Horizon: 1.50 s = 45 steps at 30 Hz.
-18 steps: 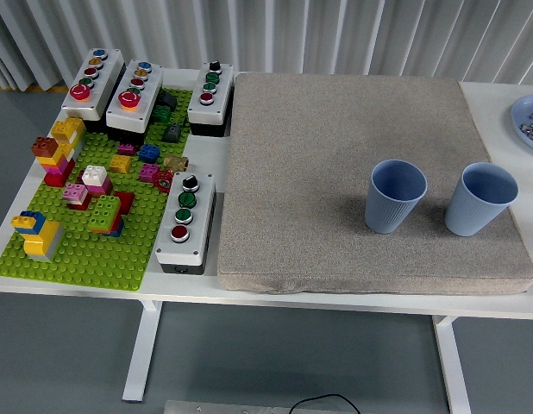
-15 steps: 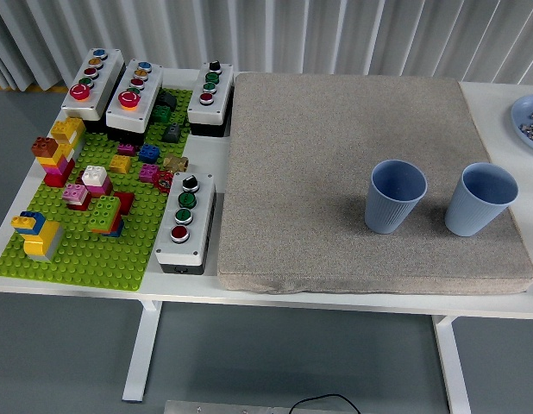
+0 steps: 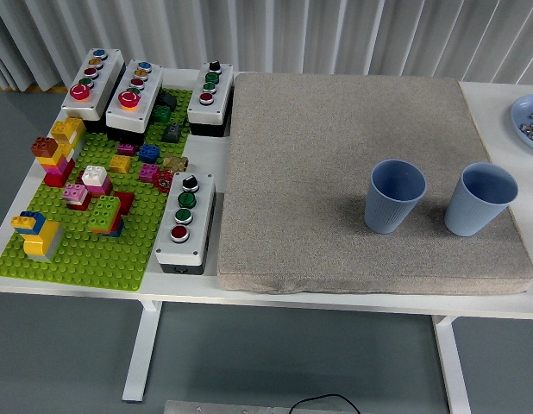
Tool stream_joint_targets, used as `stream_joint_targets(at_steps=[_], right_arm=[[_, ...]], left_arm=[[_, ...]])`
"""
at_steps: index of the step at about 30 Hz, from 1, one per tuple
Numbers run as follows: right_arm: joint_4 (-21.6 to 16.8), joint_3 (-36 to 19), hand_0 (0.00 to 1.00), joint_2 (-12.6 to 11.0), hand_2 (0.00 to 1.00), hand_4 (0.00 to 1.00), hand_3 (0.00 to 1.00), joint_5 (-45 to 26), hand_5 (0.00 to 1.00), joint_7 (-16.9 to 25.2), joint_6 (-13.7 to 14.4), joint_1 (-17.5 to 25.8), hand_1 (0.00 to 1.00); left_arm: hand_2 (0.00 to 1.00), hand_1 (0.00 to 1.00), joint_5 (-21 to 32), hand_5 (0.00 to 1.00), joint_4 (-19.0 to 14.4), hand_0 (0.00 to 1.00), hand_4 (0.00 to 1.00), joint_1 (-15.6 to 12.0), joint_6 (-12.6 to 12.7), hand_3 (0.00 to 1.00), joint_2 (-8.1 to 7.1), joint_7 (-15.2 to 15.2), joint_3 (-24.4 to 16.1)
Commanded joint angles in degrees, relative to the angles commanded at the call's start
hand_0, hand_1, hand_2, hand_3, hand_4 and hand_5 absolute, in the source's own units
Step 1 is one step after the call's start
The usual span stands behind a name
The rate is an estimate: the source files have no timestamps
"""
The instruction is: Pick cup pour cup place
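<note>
Head view, two blue cups (image 3: 395, 196) upright side by side on grey mat (image 3: 335, 155), no fingers visible

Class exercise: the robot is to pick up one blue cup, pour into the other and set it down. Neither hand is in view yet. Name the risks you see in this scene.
1. The right cup stands close to the grey mat's right edge, so a clumsy grasp could push it off the mat.
2. The left cup stands close beside it; a hand closing on one may knock the other.
3. The mat looks soft, so a cup set down tilted might tip.
</note>
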<state>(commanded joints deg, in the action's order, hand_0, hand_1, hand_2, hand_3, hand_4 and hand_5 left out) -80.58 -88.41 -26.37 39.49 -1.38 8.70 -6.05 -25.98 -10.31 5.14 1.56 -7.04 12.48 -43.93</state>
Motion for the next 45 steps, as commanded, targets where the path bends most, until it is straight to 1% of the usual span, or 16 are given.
stream_joint_targets(at_steps=[5,6,8,11,12,22,26,29,30,35,36,39,41,42,44,45], right_arm=[[-0.52,1.02,0.829,0.18,0.717,0.645,0.745,0.05,0.687,0.05,-0.47,2.67,0.743],[-0.72,1.13,0.833,0.18,0.717,0.645,0.746,0.1,0.664,0.01,-0.53,3.08,0.744],[-0.96,1.37,0.833,0.36,0.717,0.645,0.746,0.14,0.664,0.0,-0.56,3.77,0.744],[-1.27,1.84,0.833,0.9,0.717,0.645,0.746,0.36,0.664,0.16,-0.54,4.9,0.744],[-1.31,2.04,0.834,1.03,0.718,0.65,0.748,0.37,0.646,0.2,-0.53,5.14,0.747],[-1.63,4.81,0.834,2.55,0.719,0.648,0.749,1.18,0.646,0.27,-0.39,8.97,0.749],[-1.81,5.26,0.835,2.84,0.721,0.65,0.752,1.64,0.637,0.25,-0.39,9.56,0.75],[-2.1,5.19,0.835,2.82,0.721,0.65,0.752,3.26,0.637,0.2,-0.96,9.5,0.75],[-2.24,5.09,0.845,2.79,0.752,0.684,0.769,3.94,0.546,0.16,-1.29,9.48,0.764],[-2.59,4.8,0.845,2.78,0.752,0.684,0.769,6.98,0.546,0.28,-2.05,9.37,0.764],[-2.66,4.85,0.857,2.78,0.792,0.768,0.818,8.15,0.352,0.14,-2.17,9.38,0.782],[-2.59,5.0,0.857,2.8,0.792,0.768,0.818,9.97,0.352,-0.16,-2.77,9.49,0.782],[-2.44,5.05,0.857,2.87,0.792,0.768,0.818,12.61,0.352,-0.67,-3.72,9.58,0.782],[-2.42,5.05,0.868,2.87,0.843,0.787,0.888,13.02,0.253,-0.72,-3.84,9.59,0.805],[-2.14,5.0,0.868,2.88,0.843,0.787,0.888,15.22,0.253,-1.46,-5.67,9.71,0.805],[-2.04,4.98,0.868,2.88,0.843,0.787,0.888,15.87,0.253,-1.63,-6.16,9.73,0.805]], left_arm=[[0.818,0.769,-0.13,0.897,0.0,0.731,0.493,-0.04,-0.09,0.65,0.02,0.03,0.0],[0.82,0.769,-0.13,0.9,0.0,0.731,0.493,-0.02,-0.11,0.652,0.03,0.01,0.05],[0.82,0.769,-0.19,0.9,0.0,0.731,0.493,0.02,-0.1,0.652,0.06,0.0,0.02],[0.82,0.769,-0.17,0.9,0.0,0.731,0.493,0.13,-0.07,0.652,0.16,-0.02,-0.03],[0.82,0.769,-0.18,0.899,0.0,0.731,0.493,0.16,-0.06,0.651,0.18,-0.02,-0.05],[0.82,0.768,-0.26,0.9,0.0,0.731,0.493,0.37,-0.11,0.652,0.25,0.15,0.08],[0.821,0.767,-0.36,0.901,0.0,0.731,0.494,0.3,-0.15,0.653,0.26,0.24,0.13],[0.821,0.767,-0.41,0.901,0.0,0.731,0.494,0.32,-0.16,0.653,0.28,0.26,0.16],[0.823,0.768,-0.35,0.907,0.0,0.733,0.501,0.32,-0.17,0.657,0.28,0.26,0.23],[0.823,0.768,-0.41,0.907,0.0,0.733,0.501,0.36,-0.16,0.657,0.29,0.3,0.23],[0.824,0.767,-0.4,0.909,0.0,0.733,0.501,0.36,-0.17,0.659,0.3,0.32,0.26],[0.824,0.767,-0.34,0.909,0.0,0.733,0.501,0.35,-0.17,0.659,0.32,0.33,0.36],[0.824,0.767,-0.42,0.909,0.0,0.733,0.501,0.31,-0.19,0.659,0.32,0.37,0.39],[0.823,0.767,-0.43,0.911,0.0,0.733,0.502,0.31,-0.19,0.661,0.32,0.37,0.4],[0.823,0.767,-0.37,0.911,0.0,0.733,0.502,0.23,-0.23,0.661,0.33,0.43,0.55],[0.823,0.767,-0.39,0.911,0.0,0.733,0.502,0.23,-0.24,0.661,0.33,0.45,0.57]])
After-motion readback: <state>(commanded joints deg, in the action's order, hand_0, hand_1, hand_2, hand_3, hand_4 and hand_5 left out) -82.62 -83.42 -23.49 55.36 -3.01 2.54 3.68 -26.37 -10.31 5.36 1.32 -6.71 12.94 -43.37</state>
